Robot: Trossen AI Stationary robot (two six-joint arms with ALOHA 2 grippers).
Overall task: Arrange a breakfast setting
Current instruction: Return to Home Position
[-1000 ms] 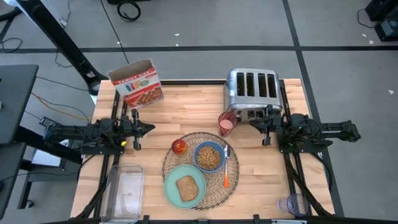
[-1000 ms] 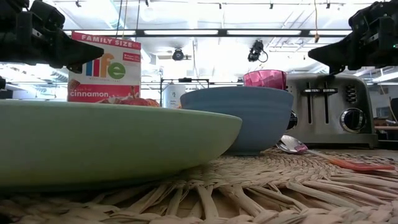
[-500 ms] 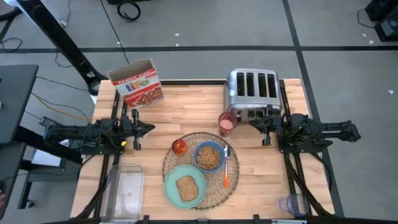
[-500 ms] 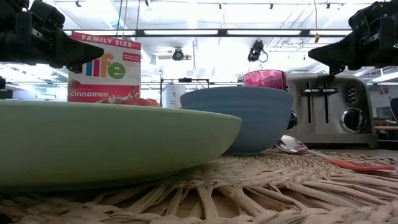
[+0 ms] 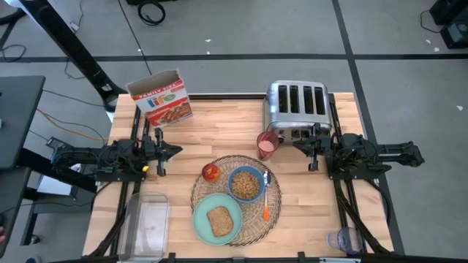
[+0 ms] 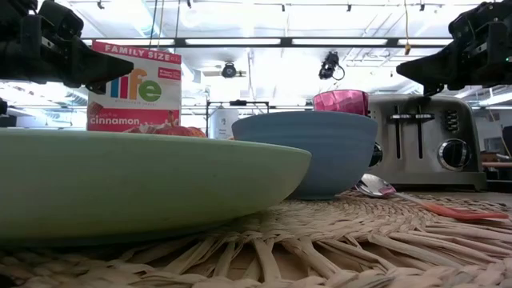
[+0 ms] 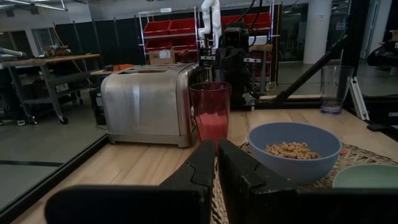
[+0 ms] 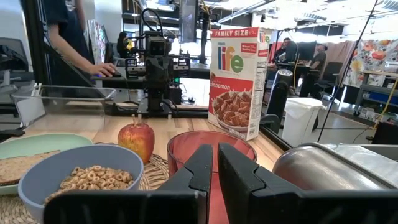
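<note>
The round straw placemat (image 5: 252, 219) lies at the table's front middle. On it rest the mint-green plate (image 5: 201, 215) with the toast slice (image 5: 219, 220), the blue bowl (image 5: 246, 183) holding cereal, and the orange-handled spoon (image 5: 265, 201). The red apple (image 5: 211, 172) sits at the mat's far left edge. The pink cup (image 5: 267, 145) stands beyond the mat, beside the toaster. My left gripper (image 5: 178, 151) is shut and empty, left of the apple. My right gripper (image 5: 296, 143) is shut and empty, right of the cup.
A chrome toaster (image 5: 296, 109) stands at the far right. A cereal box (image 5: 159, 99) stands at the far left. A clear plastic bin (image 5: 145, 225) lies at the front left. A clear cup (image 5: 345, 239) stands at the front right. A person (image 8: 68, 37) stands left of the table.
</note>
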